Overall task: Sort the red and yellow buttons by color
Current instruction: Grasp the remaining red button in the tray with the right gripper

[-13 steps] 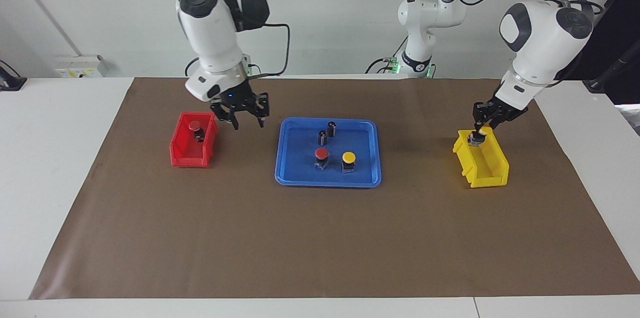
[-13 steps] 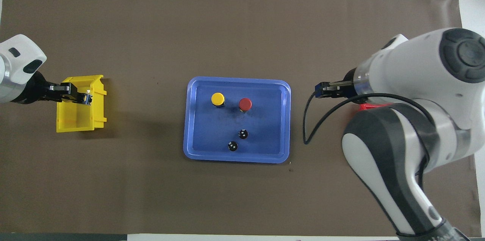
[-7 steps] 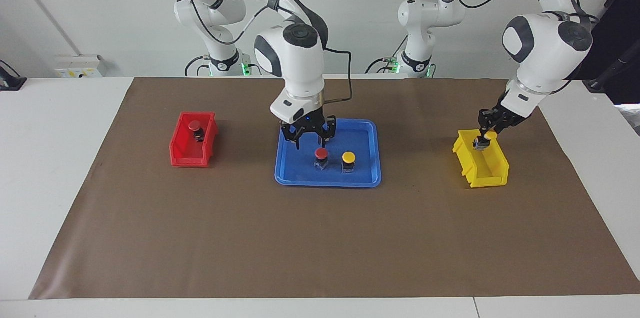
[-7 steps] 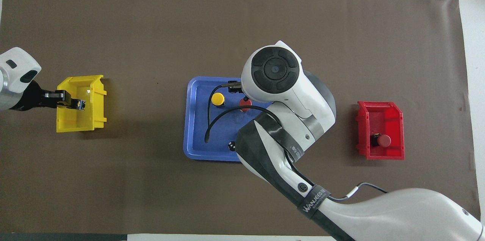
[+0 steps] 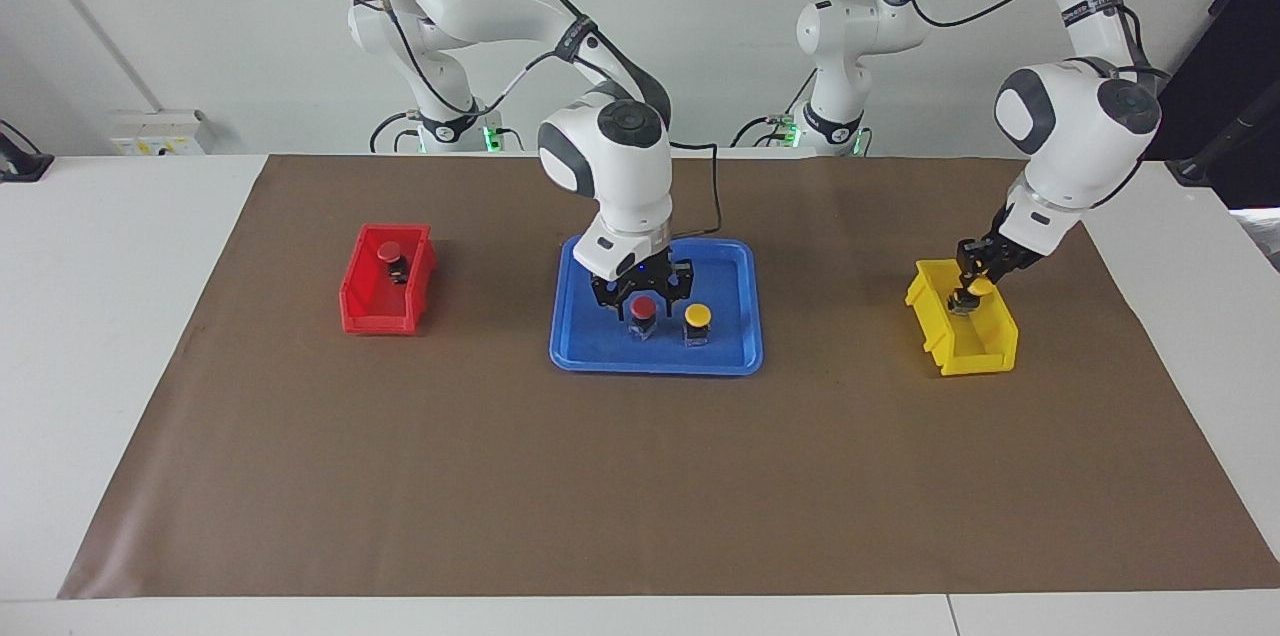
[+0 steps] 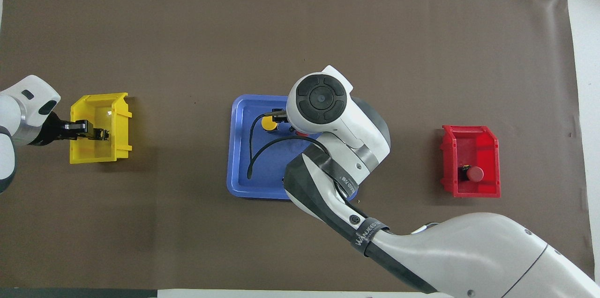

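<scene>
A: Right gripper [image 5: 642, 294] first?
B: Its fingers stand spread above the red button [image 5: 643, 308] in the tray [image 5: 655, 361], not closed on it. Half a second ago it hung higher, at the button's eleven o'clock in the facing view; now it has dropped closer to the cap.

A: And the left gripper [image 5: 972, 278]?
B: Fingers pinched on a yellow button [image 5: 980, 286], down inside the yellow bin [image 5: 965, 341]. It sits lower and deeper in the bin than before.

A: The rest?
B: A second yellow button [image 5: 697, 316] stands at the red one's three o'clock, just beside it, unmoved. Another red one [image 5: 389, 252] lies in the red bin [image 5: 385, 306], as earlier.
</scene>
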Available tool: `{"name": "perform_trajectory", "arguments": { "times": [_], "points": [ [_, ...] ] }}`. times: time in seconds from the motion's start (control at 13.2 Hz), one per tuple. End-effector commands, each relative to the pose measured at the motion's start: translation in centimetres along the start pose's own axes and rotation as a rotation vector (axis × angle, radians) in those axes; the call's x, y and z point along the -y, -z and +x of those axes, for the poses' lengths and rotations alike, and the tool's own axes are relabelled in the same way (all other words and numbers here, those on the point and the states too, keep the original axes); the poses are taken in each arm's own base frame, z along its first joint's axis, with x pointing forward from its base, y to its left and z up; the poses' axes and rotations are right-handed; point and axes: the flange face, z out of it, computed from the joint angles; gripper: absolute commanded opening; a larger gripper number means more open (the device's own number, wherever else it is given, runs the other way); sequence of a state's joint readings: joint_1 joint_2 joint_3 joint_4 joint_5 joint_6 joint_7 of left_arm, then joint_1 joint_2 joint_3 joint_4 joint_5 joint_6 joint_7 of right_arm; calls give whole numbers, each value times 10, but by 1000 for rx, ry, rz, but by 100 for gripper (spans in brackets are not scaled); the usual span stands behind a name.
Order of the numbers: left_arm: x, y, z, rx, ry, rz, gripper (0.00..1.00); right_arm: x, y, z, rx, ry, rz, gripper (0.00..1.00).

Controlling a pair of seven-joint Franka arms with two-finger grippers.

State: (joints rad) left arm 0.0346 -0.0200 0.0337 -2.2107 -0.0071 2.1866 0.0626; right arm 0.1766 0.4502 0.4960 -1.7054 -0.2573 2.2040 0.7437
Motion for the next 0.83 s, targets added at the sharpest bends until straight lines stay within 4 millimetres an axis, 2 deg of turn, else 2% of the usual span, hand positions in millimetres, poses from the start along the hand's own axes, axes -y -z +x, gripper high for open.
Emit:
{"name": "perform_trajectory", "arguments": {
  "times": [0.0, 0.23, 0.3, 0.45, 0.53, 0.76],
  "points": [
    [-2, -12, -5, -14, -18, 15, 2, 3, -9, -11, -5, -8, -14, 73],
    [1, -21, -15, 6, -17, 15, 2, 0, -17, -19, 10, -2, -30, 72],
    [1, -21, -15, 8, -16, 14, 10, -2, -22, -24, 17, 2, -36, 71],
    [0, -19, -12, 3, -18, 14, 56, -3, -22, -27, 18, 3, -41, 66],
    [-3, -17, -10, 3, -22, 14, 66, -3, -22, -27, 18, 5, -41, 61],
    [-5, 0, 0, 2, -31, 16, 76, -5, -20, -20, -2, -3, -20, 50]
  ]
}}
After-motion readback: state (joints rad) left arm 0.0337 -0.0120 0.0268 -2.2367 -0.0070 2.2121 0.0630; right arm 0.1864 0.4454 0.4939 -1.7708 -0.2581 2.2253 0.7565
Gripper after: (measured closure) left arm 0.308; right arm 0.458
